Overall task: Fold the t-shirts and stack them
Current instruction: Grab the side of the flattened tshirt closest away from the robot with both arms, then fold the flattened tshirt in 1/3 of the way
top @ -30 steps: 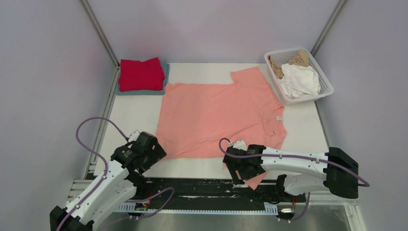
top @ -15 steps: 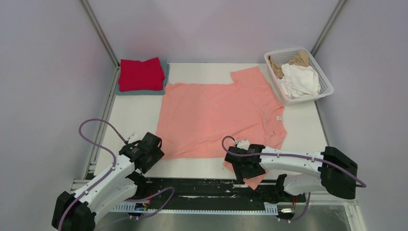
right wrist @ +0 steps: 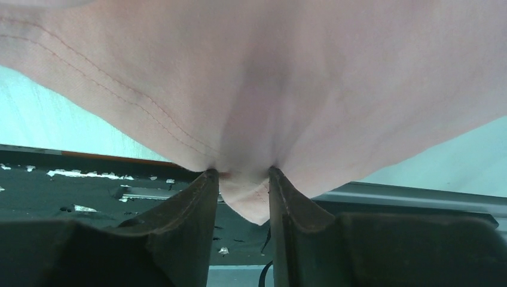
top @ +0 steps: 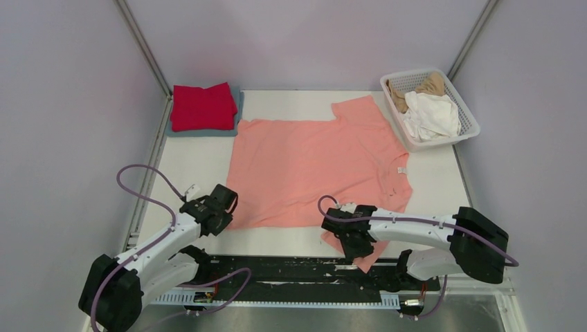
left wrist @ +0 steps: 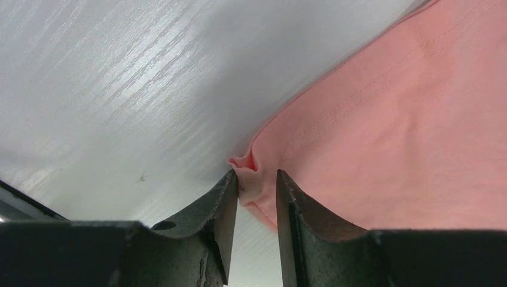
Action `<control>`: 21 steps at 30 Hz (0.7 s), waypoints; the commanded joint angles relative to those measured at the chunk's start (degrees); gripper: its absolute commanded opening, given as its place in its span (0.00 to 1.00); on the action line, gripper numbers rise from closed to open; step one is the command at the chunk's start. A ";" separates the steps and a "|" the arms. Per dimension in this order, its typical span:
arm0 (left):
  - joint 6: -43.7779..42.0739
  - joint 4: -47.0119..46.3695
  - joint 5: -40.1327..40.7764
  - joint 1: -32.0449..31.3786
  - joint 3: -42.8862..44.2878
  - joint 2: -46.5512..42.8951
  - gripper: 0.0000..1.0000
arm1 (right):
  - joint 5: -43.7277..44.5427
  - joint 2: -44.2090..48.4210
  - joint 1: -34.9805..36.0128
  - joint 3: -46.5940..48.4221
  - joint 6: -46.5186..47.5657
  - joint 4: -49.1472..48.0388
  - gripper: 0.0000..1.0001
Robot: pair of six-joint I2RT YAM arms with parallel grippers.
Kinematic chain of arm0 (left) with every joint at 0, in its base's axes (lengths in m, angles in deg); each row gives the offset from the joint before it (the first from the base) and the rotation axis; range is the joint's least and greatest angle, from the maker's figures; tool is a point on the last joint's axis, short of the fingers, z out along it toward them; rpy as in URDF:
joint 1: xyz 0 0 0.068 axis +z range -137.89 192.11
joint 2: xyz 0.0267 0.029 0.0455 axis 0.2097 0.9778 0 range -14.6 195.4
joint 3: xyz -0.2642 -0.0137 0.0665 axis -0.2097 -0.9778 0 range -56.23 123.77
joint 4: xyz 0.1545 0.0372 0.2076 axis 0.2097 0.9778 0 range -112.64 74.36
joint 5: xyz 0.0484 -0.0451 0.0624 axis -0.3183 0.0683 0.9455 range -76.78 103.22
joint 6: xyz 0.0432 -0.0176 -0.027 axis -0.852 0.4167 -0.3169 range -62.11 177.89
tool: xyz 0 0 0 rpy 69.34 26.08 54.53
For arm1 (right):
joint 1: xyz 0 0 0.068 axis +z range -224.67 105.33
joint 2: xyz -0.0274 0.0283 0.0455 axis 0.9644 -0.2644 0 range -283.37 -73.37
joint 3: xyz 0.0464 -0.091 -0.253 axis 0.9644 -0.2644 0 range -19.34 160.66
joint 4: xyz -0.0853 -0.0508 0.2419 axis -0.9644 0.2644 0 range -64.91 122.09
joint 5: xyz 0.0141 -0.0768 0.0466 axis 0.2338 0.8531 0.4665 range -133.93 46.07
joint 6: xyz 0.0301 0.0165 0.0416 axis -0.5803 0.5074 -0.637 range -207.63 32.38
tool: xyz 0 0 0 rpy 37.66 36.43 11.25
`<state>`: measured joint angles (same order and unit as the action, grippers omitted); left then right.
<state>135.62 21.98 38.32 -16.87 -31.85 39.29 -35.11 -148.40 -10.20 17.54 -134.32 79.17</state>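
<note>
The salmon-pink t-shirt point(top: 315, 162) lies spread flat in the middle of the white table point(top: 187, 166), collar to the right. My left gripper point(top: 223, 209) is at its near left hem corner. In the left wrist view the jaws point(left wrist: 257, 179) are closing on a puckered bit of that pink corner point(left wrist: 388, 131). My right gripper point(top: 349, 238) is at the near right sleeve, which hangs over the table's front edge. In the right wrist view the fingers point(right wrist: 242, 176) are closing on a fold of pink cloth point(right wrist: 269, 72), its tip poking down between them.
A folded bright red t-shirt point(top: 203, 106) sits on a folded grey-blue one point(top: 201, 132) at the back left corner. At the back right, a white lattice basket point(top: 471, 124) holds a white shirt point(top: 430, 114) and a tan one point(top: 422, 84). Grey walls enclose the table.
Both grippers have moved down onto the pink t-shirt's near edge and are closing from wide open onto the cloth. The shirt itself has hardly shifted.
</note>
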 commanded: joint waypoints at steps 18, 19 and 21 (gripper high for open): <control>6.18 3.21 6.16 1.61 -0.98 -8.00 0.00 | -8.66 3.14 -4.08 6.65 8.05 8.48 0.00; 6.83 4.98 6.53 1.59 -0.90 -9.68 0.00 | -10.34 3.25 -3.95 7.21 8.52 11.54 0.00; 7.55 7.03 7.42 1.59 -0.86 -11.52 0.00 | -12.88 3.49 -3.74 8.22 9.97 15.97 0.00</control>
<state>138.77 21.90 40.99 -15.53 -33.07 31.51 -40.86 -146.52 -14.12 22.54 -128.38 85.54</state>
